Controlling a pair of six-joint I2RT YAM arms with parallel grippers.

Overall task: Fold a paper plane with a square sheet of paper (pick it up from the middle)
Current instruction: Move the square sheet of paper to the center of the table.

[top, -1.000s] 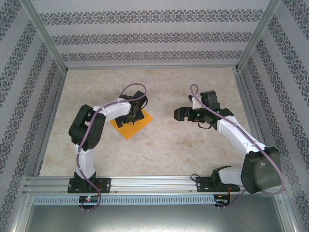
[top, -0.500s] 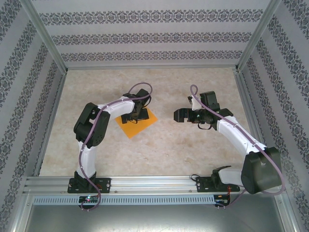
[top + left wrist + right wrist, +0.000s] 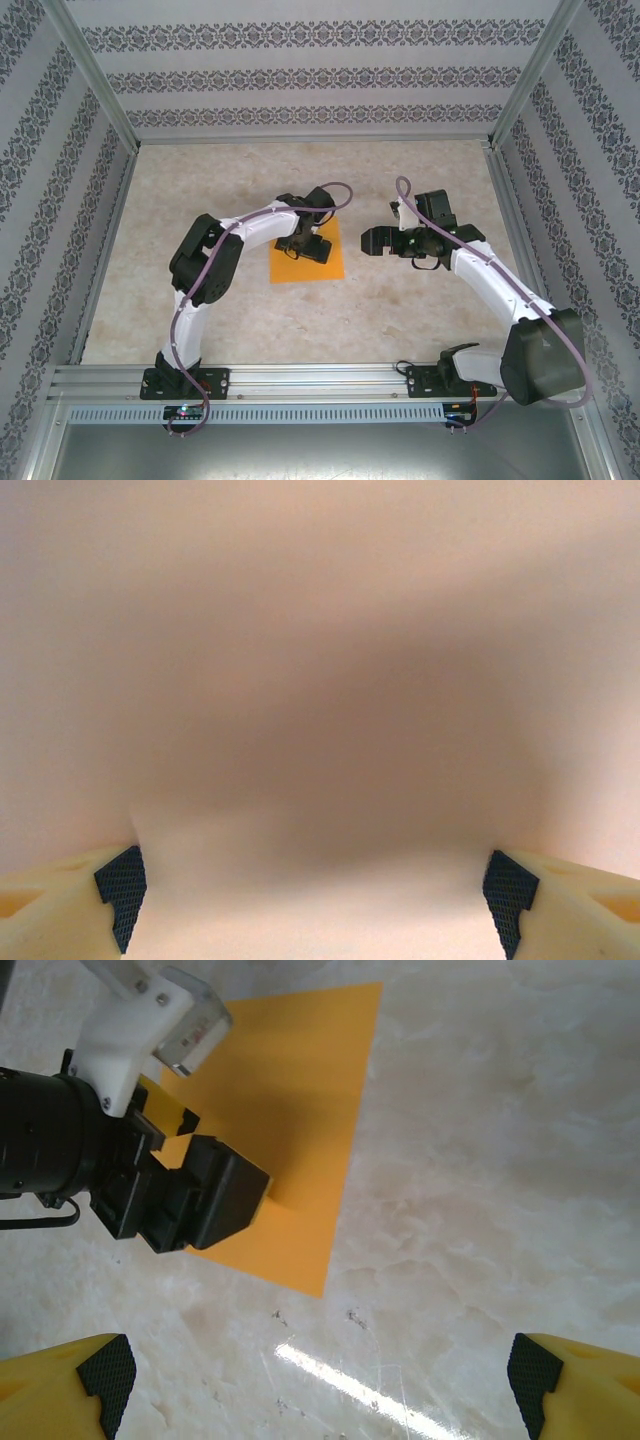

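The orange sheet of paper (image 3: 312, 272) lies flat on the tabletop (image 3: 400, 320), near the middle. The left arm (image 3: 250, 222) bends over it, and the left jaws point down onto the paper, very close to it. They are wide open, with the fingertips (image 3: 120, 885) far apart, and they hold nothing. The right jaws hang just beside the paper, on its right. They are wide open too, with nothing in them.
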